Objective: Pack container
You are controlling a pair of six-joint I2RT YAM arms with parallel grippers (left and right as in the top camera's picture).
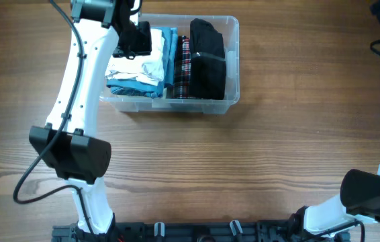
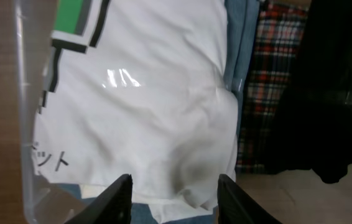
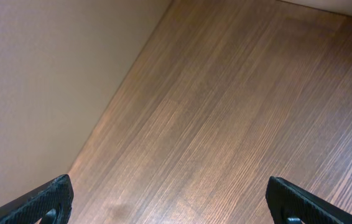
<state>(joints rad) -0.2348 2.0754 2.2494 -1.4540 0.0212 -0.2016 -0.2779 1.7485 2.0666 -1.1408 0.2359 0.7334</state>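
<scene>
Spread apart and holding nothing, the left gripper [image 2: 175, 190] hangs low over the left end of the container [image 1: 203, 106], its two dark fingers framing the near edge of a folded white shirt [image 2: 151, 112] with a green and black print. The container sits at the far side of the table [image 1: 244, 168], left of centre, with its long side facing the robot. It is packed in a row: the white shirt lies on top of blue garments [image 1: 136, 86] at the left, a plaid cloth [image 1: 184, 67] stands on edge in the middle, and a black garment [image 1: 208, 57] fills the right end. Laying the clothes side by side like this uses the full width of the tub, and the shirt looks settled flat rather than draped over the rim, so the open jaws most likely mark a release, or a readiness to press the pile down; which of the two cannot be told. The left arm [image 1: 76, 87] rises from its base at the near left, stretches far forward over the table, and bends at the wrist so the fingers point down into the tub just inside its clear left wall [image 2: 30, 93]. The right gripper [image 3: 173, 199] is also wide open, over bare wood and well away from the container, and the right arm [image 1: 371, 195] reaches forward from its base at the near right along the table's right side, taking no part.
</scene>
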